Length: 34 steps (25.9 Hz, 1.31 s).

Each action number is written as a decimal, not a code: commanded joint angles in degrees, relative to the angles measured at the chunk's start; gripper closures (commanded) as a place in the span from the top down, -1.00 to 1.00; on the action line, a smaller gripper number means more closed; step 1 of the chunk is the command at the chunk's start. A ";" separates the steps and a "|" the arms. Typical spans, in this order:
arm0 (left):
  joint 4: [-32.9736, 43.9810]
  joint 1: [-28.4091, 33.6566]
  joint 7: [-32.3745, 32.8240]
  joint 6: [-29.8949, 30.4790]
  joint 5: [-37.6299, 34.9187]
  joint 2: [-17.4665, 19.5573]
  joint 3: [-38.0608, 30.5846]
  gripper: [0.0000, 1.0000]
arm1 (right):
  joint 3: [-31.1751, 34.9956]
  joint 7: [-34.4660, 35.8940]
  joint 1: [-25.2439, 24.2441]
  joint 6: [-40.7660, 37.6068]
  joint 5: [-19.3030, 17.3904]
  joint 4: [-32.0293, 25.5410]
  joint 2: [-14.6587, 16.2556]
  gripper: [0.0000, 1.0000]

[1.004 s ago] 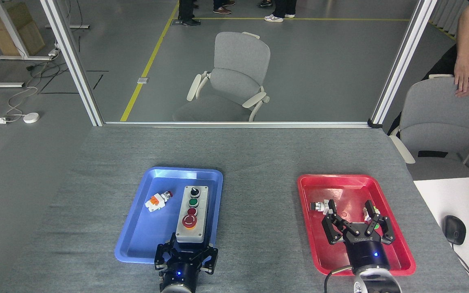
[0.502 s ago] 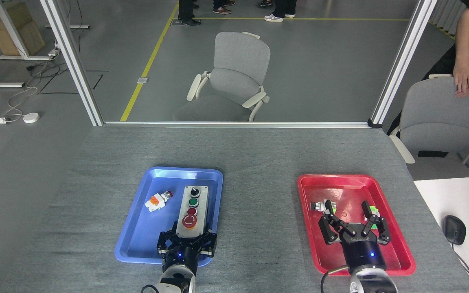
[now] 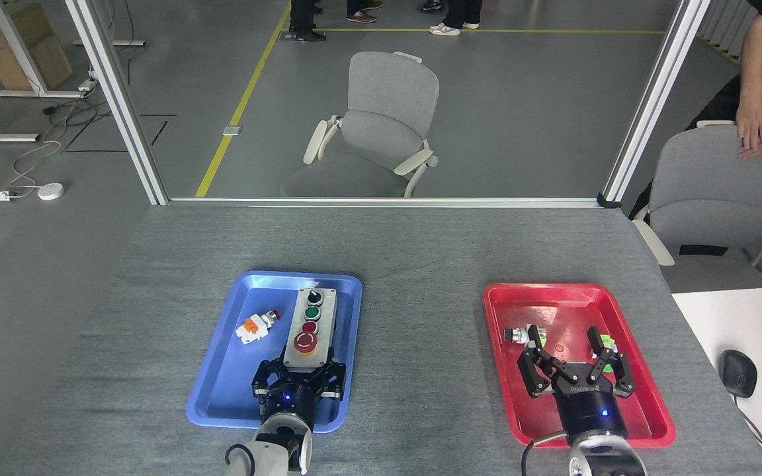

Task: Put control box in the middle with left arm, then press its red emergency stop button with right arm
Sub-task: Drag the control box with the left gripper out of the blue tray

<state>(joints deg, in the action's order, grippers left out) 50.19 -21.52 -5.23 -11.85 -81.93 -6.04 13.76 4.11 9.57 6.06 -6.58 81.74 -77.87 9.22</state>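
The control box, light grey with a row of buttons, lies lengthwise in the right half of the blue tray. Its red emergency stop button, with a yellow ring, is the button nearest me. My left gripper has its fingers on either side of the box's near end and hides that end. It looks shut on the box. My right gripper stands open over the red tray, with nothing between its fingers.
A small white-and-orange switch lies left of the box in the blue tray. Small parts lie in the red tray by my right fingers. A white desk with a mouse adjoins the table on the right. A person stands behind a chair there.
My left gripper has moved forward, away from me, and the control box has moved with it towards the tray's far end. Its fingers have drawn slightly closer together. The right gripper shifted slightly, then stayed.
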 commanded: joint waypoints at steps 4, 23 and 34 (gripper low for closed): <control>12.30 4.12 -0.22 0.77 5.55 0.94 -0.05 -1.00 | 0.02 0.01 0.00 -0.10 0.00 0.00 0.18 0.96; 8.08 -2.65 -0.93 -0.28 6.25 -2.05 23.77 -1.00 | 0.02 -0.08 0.09 -0.10 0.00 -0.09 0.27 0.96; -3.26 -7.48 -0.84 0.51 6.43 -2.05 29.30 -1.00 | 0.02 -0.08 0.09 -0.10 -0.09 -0.09 0.45 0.96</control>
<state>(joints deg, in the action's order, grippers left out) 49.09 -28.01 -5.98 -11.72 -75.66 -8.08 42.40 4.21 9.53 6.15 -6.68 81.73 -77.95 9.71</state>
